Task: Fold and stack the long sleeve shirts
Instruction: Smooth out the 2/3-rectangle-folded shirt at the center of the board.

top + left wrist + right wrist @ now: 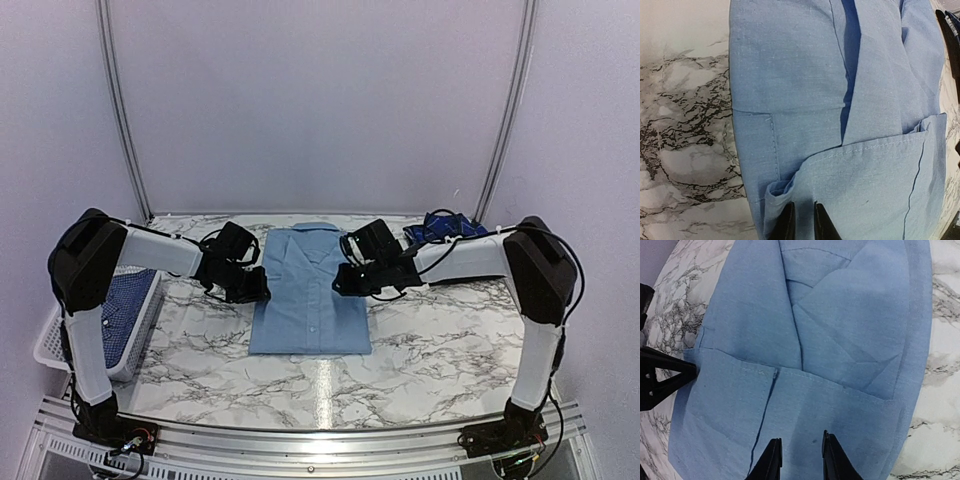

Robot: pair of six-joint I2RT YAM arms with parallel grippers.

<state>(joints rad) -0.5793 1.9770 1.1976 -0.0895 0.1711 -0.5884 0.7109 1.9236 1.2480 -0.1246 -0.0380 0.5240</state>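
Note:
The plain light blue shirt (310, 290) lies flat at the table's middle, collar at the far end, sleeves folded in. A stitched hem crosses it in the left wrist view (875, 147) and the right wrist view (830, 382). My left gripper (248, 285) is at the shirt's left edge. Its fingers stand a narrow gap apart just over the cloth (804, 220), beside a small curled fold, pinching nothing that shows. My right gripper (345, 278) is in from the right edge, slightly open over flat cloth (801, 457). The dark navy plaid shirt (440, 228) lies bunched at the back right. The blue-and-white check shirt (125, 305) lies in a basket.
A white slatted basket (50, 345) stands at the table's left edge beside the left arm. The marble table (440, 350) ends in a metal rail at the front. Grey walls close the back and sides.

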